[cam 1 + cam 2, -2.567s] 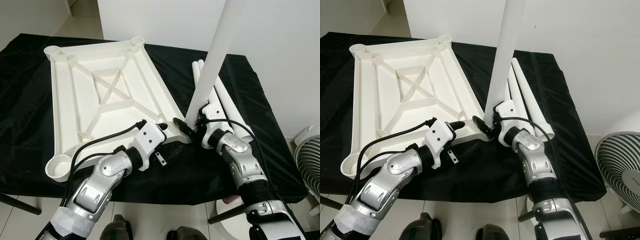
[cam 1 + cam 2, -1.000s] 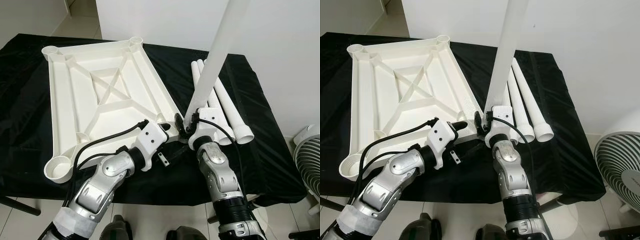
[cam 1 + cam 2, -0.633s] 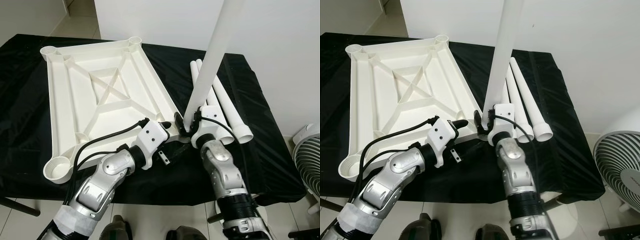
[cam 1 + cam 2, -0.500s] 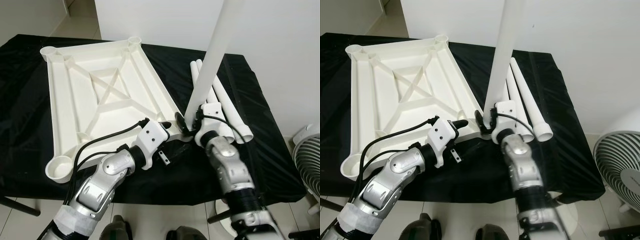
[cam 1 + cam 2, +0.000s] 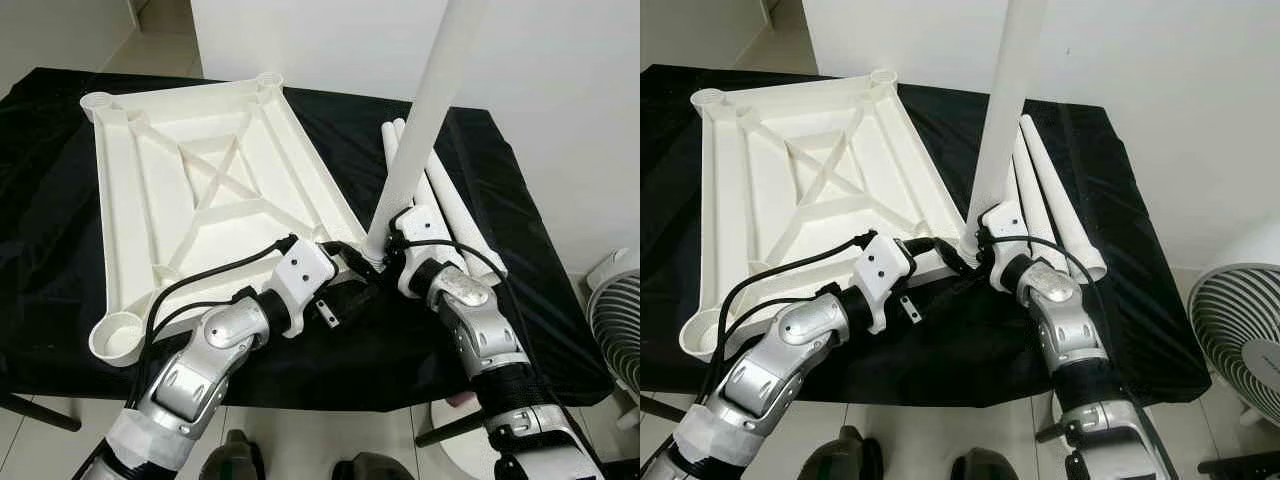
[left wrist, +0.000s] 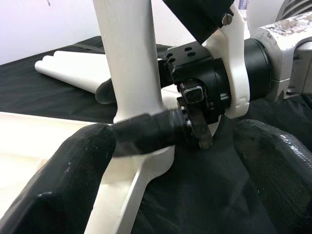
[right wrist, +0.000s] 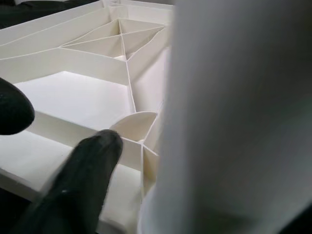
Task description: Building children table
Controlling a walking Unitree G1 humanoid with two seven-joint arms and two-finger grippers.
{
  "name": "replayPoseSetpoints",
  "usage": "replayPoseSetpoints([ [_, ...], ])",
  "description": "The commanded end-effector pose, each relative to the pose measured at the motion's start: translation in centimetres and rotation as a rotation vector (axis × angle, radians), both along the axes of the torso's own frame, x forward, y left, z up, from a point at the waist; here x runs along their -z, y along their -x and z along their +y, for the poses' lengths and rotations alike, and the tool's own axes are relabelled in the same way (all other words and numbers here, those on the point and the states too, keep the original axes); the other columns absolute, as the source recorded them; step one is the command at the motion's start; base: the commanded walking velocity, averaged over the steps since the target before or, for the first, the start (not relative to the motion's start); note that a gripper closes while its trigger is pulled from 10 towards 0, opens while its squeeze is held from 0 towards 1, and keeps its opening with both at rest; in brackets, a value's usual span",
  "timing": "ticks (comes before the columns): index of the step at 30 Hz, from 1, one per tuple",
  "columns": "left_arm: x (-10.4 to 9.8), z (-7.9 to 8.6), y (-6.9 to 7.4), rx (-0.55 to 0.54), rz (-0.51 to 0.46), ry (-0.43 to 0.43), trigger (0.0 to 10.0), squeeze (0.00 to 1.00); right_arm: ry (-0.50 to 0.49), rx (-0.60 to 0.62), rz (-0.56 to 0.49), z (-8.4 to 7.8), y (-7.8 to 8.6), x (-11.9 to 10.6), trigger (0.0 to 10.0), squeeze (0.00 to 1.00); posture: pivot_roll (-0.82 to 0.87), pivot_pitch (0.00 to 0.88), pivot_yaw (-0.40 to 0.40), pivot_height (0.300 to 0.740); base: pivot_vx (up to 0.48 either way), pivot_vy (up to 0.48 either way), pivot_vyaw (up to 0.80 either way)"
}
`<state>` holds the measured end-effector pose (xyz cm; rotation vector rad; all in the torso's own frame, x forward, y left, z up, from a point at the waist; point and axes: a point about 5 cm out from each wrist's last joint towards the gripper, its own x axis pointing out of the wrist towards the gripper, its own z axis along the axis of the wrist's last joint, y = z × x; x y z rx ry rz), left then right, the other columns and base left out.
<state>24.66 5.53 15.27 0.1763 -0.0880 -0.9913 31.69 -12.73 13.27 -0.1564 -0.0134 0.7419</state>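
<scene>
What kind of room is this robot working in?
Probably a room in a home, though little shows. A work table draped in black cloth stands on a pale tiled floor by a plain white wall, with a household fan beside it.

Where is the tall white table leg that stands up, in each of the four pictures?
Left eye view: the upright leg rises right of centre, from the tabletop's near right corner socket to the top edge.
Right eye view: the same leg, just right of centre.
Left wrist view: the thick white post.
Right wrist view: the blurred white mass up close.
Shared landmark: that corner socket.
</scene>
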Motion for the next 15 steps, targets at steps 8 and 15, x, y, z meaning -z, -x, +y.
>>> replayPoseSetpoints([
  [8, 0.2, 0.1, 0.2, 0.030, 0.018, -0.012, 10.0, 0.00, 0.019, -0.012, 0.073, -0.5, -0.1, 1.4, 0.0, 0.00, -0.02, 0.024, -0.034, 0.740, 0.000, 0.000, 0.00],
  [15, 0.3, 0.2, 0.4, 0.035, 0.027, -0.013, 10.0, 0.00, -0.011, 0.050, 0.103, -0.9, -0.1, 2.0, 0.0, 0.00, -0.02, 0.035, -0.031, 0.740, 0.000, 0.000, 0.00],
])
